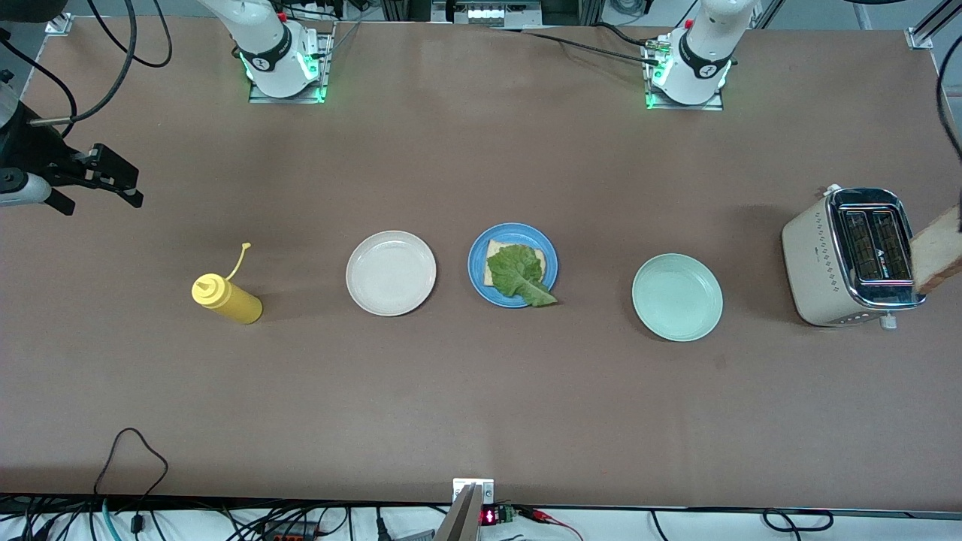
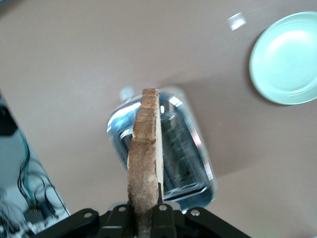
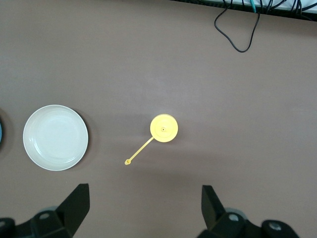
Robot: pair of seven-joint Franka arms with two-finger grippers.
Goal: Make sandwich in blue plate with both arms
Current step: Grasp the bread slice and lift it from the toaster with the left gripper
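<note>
Open-faced sandwich (image 1: 515,271) on blue plate (image 1: 476,264): 1 slice topped with ruffled lettuce.
Toast slice (image 2: 145,163) is pinched by left gripper (image 2: 146,218) over the toaster (image 1: 849,257); right gripper (image 3: 143,208) is held wide, empty, over the table at the mustard bottle's (image 1: 225,298) 10 o'clock.

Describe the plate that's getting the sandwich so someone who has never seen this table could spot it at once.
Three round plates lie in a row across the middle of the table. The blue plate is the middle one, between the white plate and the pale green plate. It alone holds food: a bread slice under a lettuce leaf.

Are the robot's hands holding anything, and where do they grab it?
The left hand pinches a bread slice by one edge, over the toaster. The right hand is open and holds nothing.
</note>
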